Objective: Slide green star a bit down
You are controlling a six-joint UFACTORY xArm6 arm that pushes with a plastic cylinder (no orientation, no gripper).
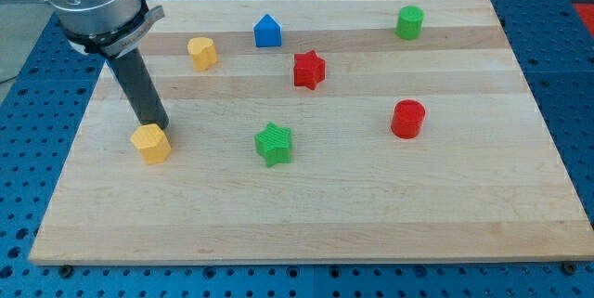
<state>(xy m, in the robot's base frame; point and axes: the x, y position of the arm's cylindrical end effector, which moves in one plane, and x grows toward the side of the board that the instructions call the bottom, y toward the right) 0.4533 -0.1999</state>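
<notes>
The green star (274, 143) lies on the wooden board (306, 214), a little left of centre. My tip (156, 127) is at the view's left, touching or just behind the top of a yellow block (151, 143). The tip is well to the left of the green star, about a fifth of the view's width away, at nearly the same height in the view.
A second yellow block (202, 52) and a blue house-shaped block (267, 31) sit near the view's top left. A red star (309, 69) is above the green star. A red cylinder (407, 118) is at the right, a green cylinder (409, 21) at top right.
</notes>
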